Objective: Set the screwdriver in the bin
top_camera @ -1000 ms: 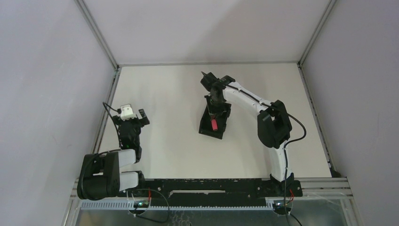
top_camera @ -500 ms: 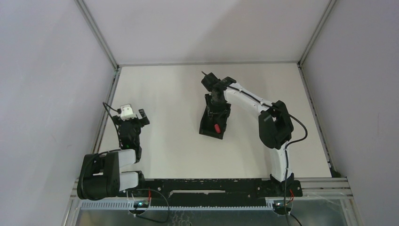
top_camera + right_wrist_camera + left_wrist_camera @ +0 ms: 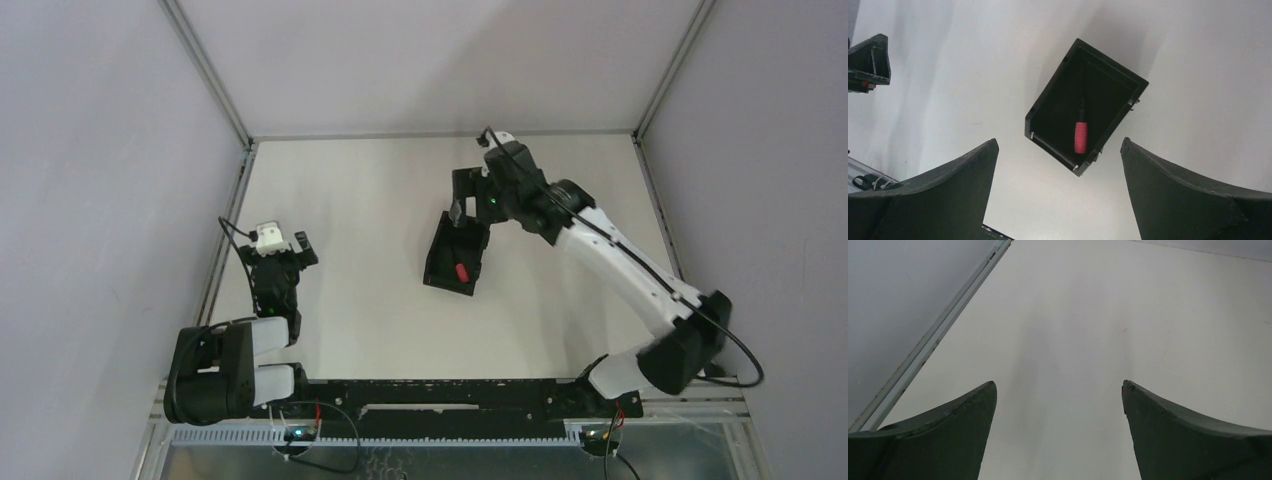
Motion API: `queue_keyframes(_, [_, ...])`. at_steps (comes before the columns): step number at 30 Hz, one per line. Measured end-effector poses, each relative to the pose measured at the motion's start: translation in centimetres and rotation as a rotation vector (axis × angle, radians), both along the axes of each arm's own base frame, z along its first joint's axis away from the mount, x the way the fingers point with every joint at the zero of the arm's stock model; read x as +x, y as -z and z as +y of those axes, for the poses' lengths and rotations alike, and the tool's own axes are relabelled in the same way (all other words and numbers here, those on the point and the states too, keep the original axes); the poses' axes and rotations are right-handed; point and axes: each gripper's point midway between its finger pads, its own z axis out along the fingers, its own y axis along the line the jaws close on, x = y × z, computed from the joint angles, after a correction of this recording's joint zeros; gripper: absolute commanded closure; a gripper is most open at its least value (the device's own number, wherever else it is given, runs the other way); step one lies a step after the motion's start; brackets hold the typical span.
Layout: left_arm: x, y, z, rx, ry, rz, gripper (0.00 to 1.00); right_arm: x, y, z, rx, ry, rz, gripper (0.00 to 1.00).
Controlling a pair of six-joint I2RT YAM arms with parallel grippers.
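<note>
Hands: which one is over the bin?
The right hand, open above the bin with the screwdriver inside; the left hand is well off to the left.

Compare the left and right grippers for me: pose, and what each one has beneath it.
The left gripper sits folded close to its base by the left edge of the table; the right gripper is stretched far out over the table. Below the left gripper is only bare table; below the right gripper is the bin with the screwdriver lying inside. Both are open and hold nothing.
</note>
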Motion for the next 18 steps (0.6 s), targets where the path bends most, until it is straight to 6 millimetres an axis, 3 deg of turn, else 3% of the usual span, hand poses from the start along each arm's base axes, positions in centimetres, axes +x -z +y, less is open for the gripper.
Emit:
queue_keyframes(3, [0.0, 0.0, 0.0, 0.0, -0.001, 0.0, 0.0, -0.9, -0.4, -1.7, 0.039, 0.024, -0.068, 0.0])
queue_keyframes(6, [0.0, 0.0, 0.0, 0.0, 0.0, 0.0, 0.0, -1.4, 0.7, -3.9, 0.055, 0.07, -0.112, 0.0])
queue_keyframes(11, [0.0, 0.0, 0.0, 0.0, -0.001, 0.0, 0.0, -2.5, 4.3, -9.6, 0.042, 0.216, -0.201, 0.0])
queue_keyframes(18, [0.0, 0.0, 0.0, 0.0, 0.0, 0.0, 0.0, -4.1, 8.8, -15.1, 0.023, 0.39, -0.261, 0.0])
